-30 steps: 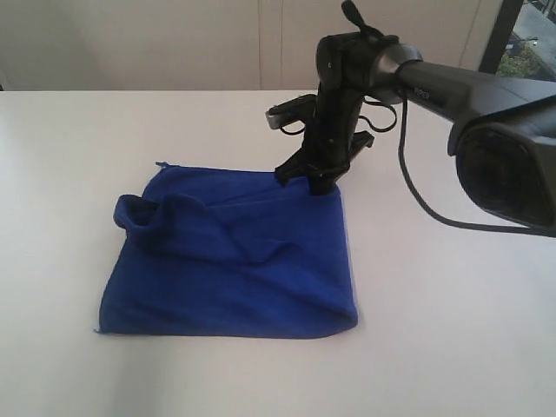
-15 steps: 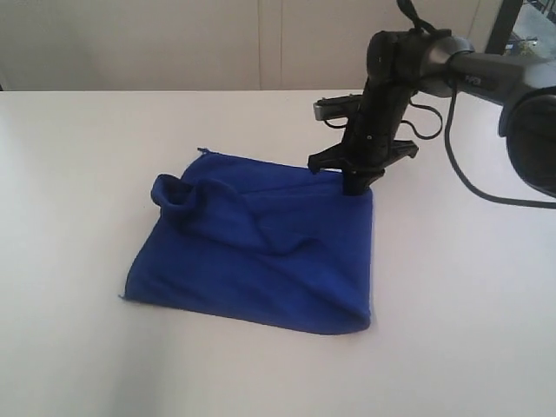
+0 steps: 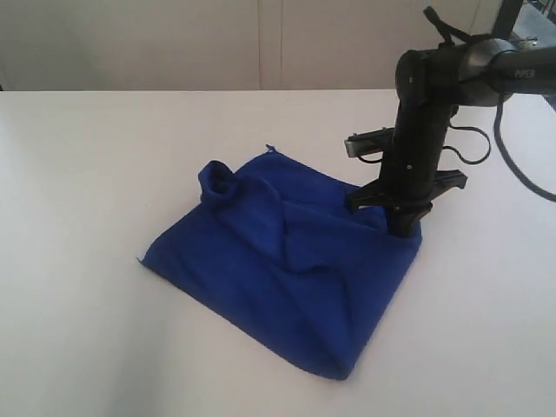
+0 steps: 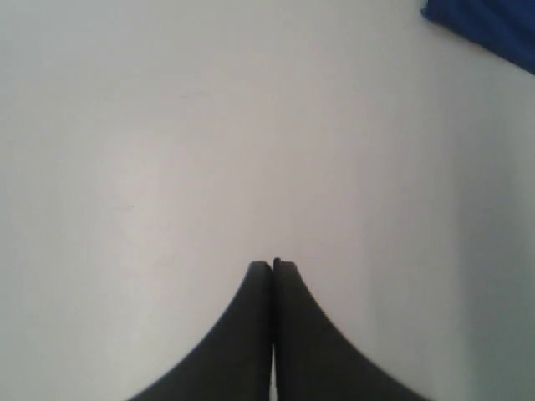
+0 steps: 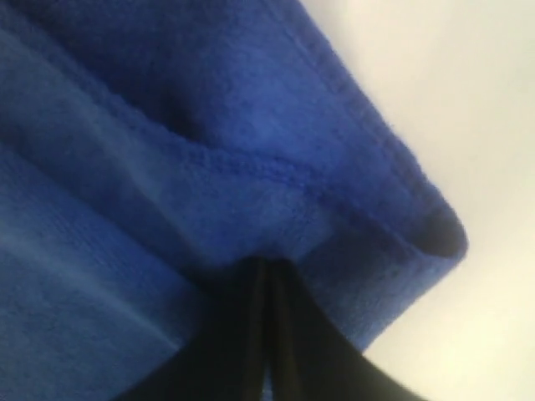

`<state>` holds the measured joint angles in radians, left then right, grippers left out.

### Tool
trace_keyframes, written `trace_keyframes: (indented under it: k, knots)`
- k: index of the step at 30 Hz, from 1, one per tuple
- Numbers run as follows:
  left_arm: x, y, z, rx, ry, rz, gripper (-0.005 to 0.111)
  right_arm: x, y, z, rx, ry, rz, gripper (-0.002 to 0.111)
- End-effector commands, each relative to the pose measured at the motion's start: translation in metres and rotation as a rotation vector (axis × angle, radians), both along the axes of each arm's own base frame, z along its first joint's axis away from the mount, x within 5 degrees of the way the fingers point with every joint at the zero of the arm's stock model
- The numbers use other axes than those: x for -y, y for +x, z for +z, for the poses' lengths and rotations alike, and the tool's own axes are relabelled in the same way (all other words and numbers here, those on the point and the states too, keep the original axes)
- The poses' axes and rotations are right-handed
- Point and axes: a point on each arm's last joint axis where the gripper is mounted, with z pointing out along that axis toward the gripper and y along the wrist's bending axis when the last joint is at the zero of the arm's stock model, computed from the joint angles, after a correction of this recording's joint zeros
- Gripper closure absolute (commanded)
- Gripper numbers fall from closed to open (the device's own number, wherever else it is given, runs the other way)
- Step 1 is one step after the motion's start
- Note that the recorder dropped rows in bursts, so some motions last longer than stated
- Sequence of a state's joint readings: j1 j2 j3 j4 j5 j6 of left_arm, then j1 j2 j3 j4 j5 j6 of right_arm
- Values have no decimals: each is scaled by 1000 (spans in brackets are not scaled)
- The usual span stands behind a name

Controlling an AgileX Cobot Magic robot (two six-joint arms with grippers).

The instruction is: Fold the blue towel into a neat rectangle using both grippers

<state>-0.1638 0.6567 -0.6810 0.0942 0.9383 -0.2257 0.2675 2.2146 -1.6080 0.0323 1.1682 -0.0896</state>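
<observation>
Your deep royal-blue terry towel [image 3: 287, 278] lying rumpled, folded, on white worktop [image 3: 95, 174]. Your right gripper [image 3: 401, 233] jaws clamping its stitched corner hem; left gripper [image 4: 273, 264] jaws pressing together, empty.

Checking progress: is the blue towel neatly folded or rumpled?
Folded over but rumpled: the royal-blue terry towel shows doubled layers, a bunched-up corner and creases.

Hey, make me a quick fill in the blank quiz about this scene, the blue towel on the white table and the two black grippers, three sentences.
1. The soft terry towel lying on the white table is deep royal ____ in colour.
2. The black right gripper pinches one ____ of the towel.
3. The black left gripper, jaws shut over bare table, holds ____.

Missing words: blue; corner; nothing.
</observation>
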Motion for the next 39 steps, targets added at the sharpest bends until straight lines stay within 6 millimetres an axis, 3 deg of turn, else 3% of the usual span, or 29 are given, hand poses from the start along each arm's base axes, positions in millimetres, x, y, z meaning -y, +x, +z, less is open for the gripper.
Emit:
trace_keyframes:
  k: [1, 6, 9, 15, 21, 25, 28, 39]
  knots:
    - [0, -2, -2, -13, -4, 3, 107, 13, -25, -14, -135, -59, -1, 108]
    - [0, -2, -2, -13, -4, 3, 107, 19, -48, 8, -103, -51, -2, 108]
    - [0, -2, -2, -13, -4, 3, 107, 19, -48, 25, -35, -32, -3, 108]
    - [0, -2, -2, -13, -4, 3, 107, 13, -38, 66, 169, 50, -29, 108]
    - [0, -2, -2, -13, -4, 3, 107, -8, -16, 85, 347, 239, -79, 108]
    - [0, -2, -2, -13, -4, 3, 107, -32, -1, 83, 410, 310, -40, 108]
    - [0, -2, -2, -13, -4, 3, 107, -47, 14, 71, 448, 321, -26, 108]
    - [0, -2, -2, -13, -4, 3, 107, -57, 49, 16, 486, 313, -44, 108]
